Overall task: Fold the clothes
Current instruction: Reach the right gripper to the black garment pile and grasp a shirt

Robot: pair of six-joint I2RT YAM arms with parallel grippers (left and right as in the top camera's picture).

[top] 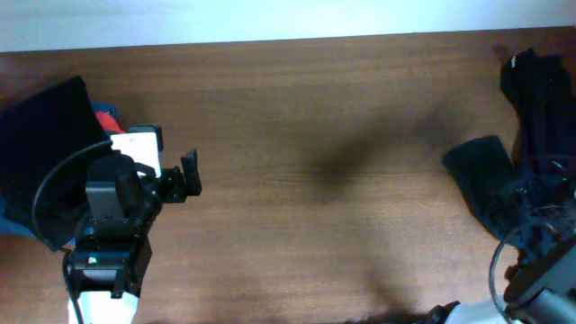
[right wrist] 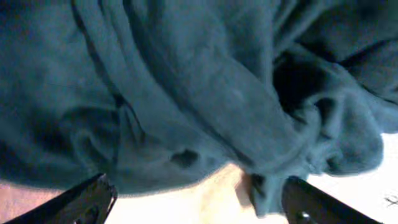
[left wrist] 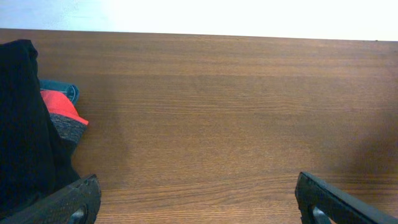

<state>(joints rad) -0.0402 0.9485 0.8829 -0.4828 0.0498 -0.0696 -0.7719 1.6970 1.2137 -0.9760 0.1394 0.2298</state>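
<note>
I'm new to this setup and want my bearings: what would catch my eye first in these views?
A crumpled heap of dark clothes sits at the right edge of the table, with the right gripper open close against its folds. At the far left lies another black garment with a red cloth tucked beside it, near the open left gripper.

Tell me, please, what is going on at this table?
Two robot arms are set to fold clothes. The right pincer is open, close over a crumpled dark heap of clothes at the right edge of the table, apparently gripping nothing yet. The left pincer is open over bare wood and holds nothing, beside a dark pile with a red piece. No folding shows yet.
</note>
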